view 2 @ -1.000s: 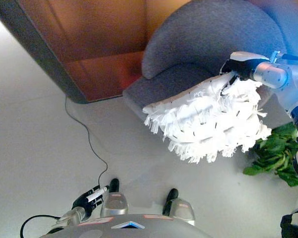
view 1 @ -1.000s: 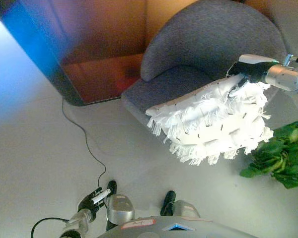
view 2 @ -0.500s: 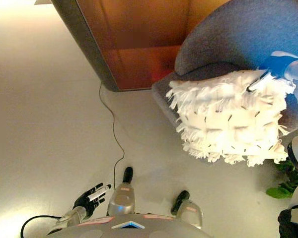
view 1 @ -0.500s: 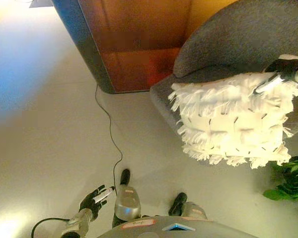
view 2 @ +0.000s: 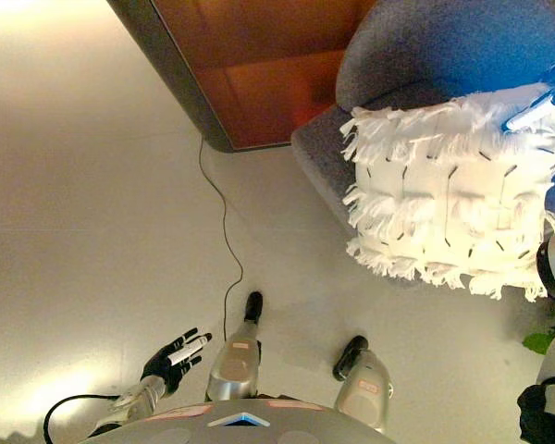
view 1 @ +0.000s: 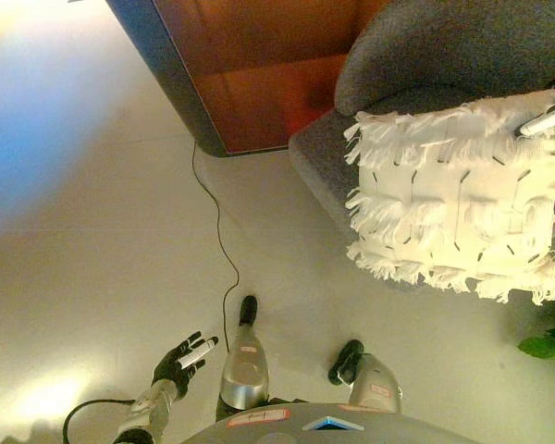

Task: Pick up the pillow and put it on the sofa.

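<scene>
A white fringed pillow [view 1: 458,199] hangs in front of the seat of the grey sofa [view 1: 425,46], its broad face turned up toward me. My right hand [view 1: 548,116] shows at the right edge, opening at the pillow's upper right corner, letting go of it. The pillow's lower edge overhangs the sofa's front, above the floor. My left hand [view 1: 183,359] hangs low at the lower left, open with fingers spread, holding nothing.
A brown wooden cabinet [view 1: 250,74] with a dark grey edge stands left of the sofa. A thin black cord [view 1: 224,250] runs across the pale floor from it. Green plant leaves [view 1: 546,344] show at the lower right edge.
The whole view has shifted, so the sofa sits further right. The pillow has swung from a tilted bundle to hanging flat, face toward me. The left hand stays low with fingers spread.
</scene>
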Controlling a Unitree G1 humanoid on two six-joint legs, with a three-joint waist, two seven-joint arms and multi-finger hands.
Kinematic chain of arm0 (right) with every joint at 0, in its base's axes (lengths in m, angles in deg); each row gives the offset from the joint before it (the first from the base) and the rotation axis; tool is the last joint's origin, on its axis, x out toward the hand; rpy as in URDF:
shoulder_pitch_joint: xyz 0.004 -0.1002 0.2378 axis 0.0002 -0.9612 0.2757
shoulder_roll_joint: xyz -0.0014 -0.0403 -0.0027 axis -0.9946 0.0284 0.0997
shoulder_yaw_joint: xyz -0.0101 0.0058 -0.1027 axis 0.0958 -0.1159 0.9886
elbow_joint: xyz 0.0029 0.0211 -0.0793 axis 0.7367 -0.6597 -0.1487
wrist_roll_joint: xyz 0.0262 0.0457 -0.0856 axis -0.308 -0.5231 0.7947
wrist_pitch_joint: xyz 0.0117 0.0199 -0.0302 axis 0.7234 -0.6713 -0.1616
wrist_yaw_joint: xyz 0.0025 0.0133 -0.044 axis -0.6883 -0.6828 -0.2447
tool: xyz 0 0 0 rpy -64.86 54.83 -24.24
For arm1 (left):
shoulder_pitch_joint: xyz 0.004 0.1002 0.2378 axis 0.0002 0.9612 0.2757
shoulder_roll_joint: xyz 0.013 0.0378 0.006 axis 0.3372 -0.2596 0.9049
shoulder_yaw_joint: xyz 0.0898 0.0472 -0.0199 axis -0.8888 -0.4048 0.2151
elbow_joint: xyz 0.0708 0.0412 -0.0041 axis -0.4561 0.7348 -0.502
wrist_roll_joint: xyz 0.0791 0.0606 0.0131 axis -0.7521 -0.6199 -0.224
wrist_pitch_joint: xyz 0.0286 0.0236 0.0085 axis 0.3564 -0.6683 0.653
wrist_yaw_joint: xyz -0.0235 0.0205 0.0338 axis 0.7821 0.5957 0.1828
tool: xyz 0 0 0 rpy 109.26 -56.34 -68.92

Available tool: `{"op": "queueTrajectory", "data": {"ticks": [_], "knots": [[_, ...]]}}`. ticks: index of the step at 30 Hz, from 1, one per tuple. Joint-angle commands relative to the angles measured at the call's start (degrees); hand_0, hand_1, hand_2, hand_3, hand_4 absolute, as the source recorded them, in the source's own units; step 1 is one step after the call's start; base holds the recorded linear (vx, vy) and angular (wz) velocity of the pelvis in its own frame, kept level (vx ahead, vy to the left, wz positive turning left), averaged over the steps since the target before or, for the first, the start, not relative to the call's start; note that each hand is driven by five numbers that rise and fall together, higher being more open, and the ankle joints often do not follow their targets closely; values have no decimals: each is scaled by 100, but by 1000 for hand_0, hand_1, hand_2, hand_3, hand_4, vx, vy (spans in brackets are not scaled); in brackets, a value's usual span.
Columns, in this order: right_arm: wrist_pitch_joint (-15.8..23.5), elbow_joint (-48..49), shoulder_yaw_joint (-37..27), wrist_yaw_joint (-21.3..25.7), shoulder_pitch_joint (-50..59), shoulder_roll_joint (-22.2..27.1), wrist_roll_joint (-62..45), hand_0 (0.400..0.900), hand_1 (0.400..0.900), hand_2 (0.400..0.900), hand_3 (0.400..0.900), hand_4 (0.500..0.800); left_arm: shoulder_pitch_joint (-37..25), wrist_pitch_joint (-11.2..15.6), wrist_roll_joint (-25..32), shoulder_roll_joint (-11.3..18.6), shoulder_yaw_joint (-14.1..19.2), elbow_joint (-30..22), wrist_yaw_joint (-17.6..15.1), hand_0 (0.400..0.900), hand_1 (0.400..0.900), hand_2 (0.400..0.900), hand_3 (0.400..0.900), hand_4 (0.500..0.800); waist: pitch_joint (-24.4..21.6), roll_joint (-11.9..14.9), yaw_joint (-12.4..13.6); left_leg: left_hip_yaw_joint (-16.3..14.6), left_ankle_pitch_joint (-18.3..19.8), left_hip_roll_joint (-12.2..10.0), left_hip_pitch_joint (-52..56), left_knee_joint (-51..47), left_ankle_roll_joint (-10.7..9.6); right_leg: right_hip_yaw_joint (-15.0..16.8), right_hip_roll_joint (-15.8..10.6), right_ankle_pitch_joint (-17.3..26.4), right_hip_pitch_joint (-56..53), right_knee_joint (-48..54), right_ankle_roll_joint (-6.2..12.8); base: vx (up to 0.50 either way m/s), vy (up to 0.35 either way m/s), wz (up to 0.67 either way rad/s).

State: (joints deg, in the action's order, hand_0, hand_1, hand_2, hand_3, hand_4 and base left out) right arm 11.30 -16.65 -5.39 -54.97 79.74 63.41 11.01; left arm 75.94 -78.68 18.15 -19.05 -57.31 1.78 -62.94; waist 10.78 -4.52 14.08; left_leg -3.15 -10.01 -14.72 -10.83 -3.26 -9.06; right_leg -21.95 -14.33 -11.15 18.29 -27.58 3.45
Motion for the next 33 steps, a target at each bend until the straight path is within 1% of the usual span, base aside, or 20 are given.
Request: {"op": "queueTrajectory", "data": {"ticks": [1, 8, 13, 16, 18, 19, 20, 22, 25, 27, 29, 30, 33], "knots": [[109, -138, 224, 494, 941, 526, 408, 900, 900, 900, 900, 800, 130, 216, 190, 415, -412, -34, 41, 900, 900, 900, 900, 800, -245, 301, -97, -98, -876, -858, 758, 39, -594, 126, -35, 854, -503, 1466, 238, 26, 32, -14], [176, -43, 133, 633, 755, 829, 552, 900, 900, 900, 900, 800, 158, 223, 121, 369, -483, 96, 119, 900, 900, 900, 900, 800, -389, 298, -293, -315, -681, -718, 924, 172, -594, 219, -41, 990, -689, 1778, 295, 27, 75, -19], [169, 60, -131, 619, 395, 1088, 527, 900, 900, 900, 900, 800, 150, 129, 126, 344, -493, 136, 131, 900, 900, 900, 900, 800, -490, 362, -480, -468, -462, -595, 1023, 331, -585, 321, -51, 1182, -809, 2108, 368, -22, 84, -21], [362, 228, -647, 589, -325, 1218, 182, 900, 900, 900, 900, 800, 158, 41, 102, 323, -448, 208, 164, 900, 900, 900, 900, 800, -618, 418, -664, -687, -282, -527, 1179, 427, -557, 364, -76, 1351, -998, 2406, 458, 7, 75, -24], [559, 374, -1191, 549, -1034, 1210, -52, 900, 900, 900, 900, 800, 156, 33, 53, 309, -402, 278, 169, 900, 900, 900, 900, 800, -702, 447, -797, -835, -174, -497, 1295, 461, -546, 399, -98, 1448, -1105, 2551, 516, 17, 72, -22], [667, 509, -1535, 581, -1524, 1160, -146, 900, 900, 900, 900, 800, 127, -16, 29, 310, -358, 304, 183, 900, 900, 900, 900, 800, -768, 450, -888, -921, -108, -488, 1353, 461, -535, 403, -110, 1504, -1151, 2633, 543, 11, 75, -23], [745, 655, -1950, 667, -2090, 1081, -271, 900, 900, 900, 900, 800, 101, -40, -33, 325, -333, 325, 195, 900, 900, 900, 900, 800, -792, 474, -957, -1033, 15, -475, 1487, 431, -518, 406, -132, 1564, -1230, 2714, 584, 2, 68, -23], [874, 897, -2618, 887, -3065, 828, -457, 900, 900, 900, 900, 800, 44, -61, -62, 343, -299, 363, 174, 900, 900, 900, 900, 800, -849, 491, -1089, -1210, 142, -456, 1674, 336, -498, 402, -147, 1663, -1327, 2843, 649, -19, 64, -19], [1238, 1095, -3419, 1175, -4374, 185, -776, 900, 900, 900, 900, 800, -89, -67, -78, 376, -222, 438, 129, 900, 900, 900, 900, 800, -895, 516, -1233, -1330, 284, -390, 1854, 270, -457, 436, -137, 1781, -1488, 3022, 719, -42, 61, -17], [1391, 1152, -3694, 1379, -4953, -260, -856, 900, 900, 900, 900, 800, -209, -90, -119, 400, -161, 496, 94, 900, 900, 900, 900, 800, -912, 540, -1304, -1389, 368, -357, 1939, 257, -439, 457, -134, 1856, -1544, 3107, 759, -69, 47, -7], [1533, 1167, -3858, 1411, -5375, -632, -1101, 900, 900, 900, 900, 800, -316, -123, -134, 425, -113, 568, 62, 900, 900, 900, 900, 800, -934, 573, -1358, -1433, 466, -321, 1997, 259, -418, 479, -141, 1895, -1557, 3138, 788, -78, 38, -5], [1561, 1112, -3937, 1487, -5561, -851, -1048, 900, 900, 900, 900, 800, -352, -118, -154, 421, -86, 615, 68, 900, 900, 900, 900, 800, -945, 587, -1375, -1448, 513, -300, 2013, 266, -409, 490, -147, 1912, -1558, 3151, 800, -91, 44, -8], [1757, 830, -4121, 1538, -6012, -1387, -1227, 900, 900, 900, 900, 800, -458, -106, -255, 357, -42, 766, 69, 900, 900, 900, 900, 800, -976, 629, -1412, -1510, 640, -244, 2082, 227, -357, 496, -139, 1954, -1589, 3191, 829, -100, 37, -6]]}}
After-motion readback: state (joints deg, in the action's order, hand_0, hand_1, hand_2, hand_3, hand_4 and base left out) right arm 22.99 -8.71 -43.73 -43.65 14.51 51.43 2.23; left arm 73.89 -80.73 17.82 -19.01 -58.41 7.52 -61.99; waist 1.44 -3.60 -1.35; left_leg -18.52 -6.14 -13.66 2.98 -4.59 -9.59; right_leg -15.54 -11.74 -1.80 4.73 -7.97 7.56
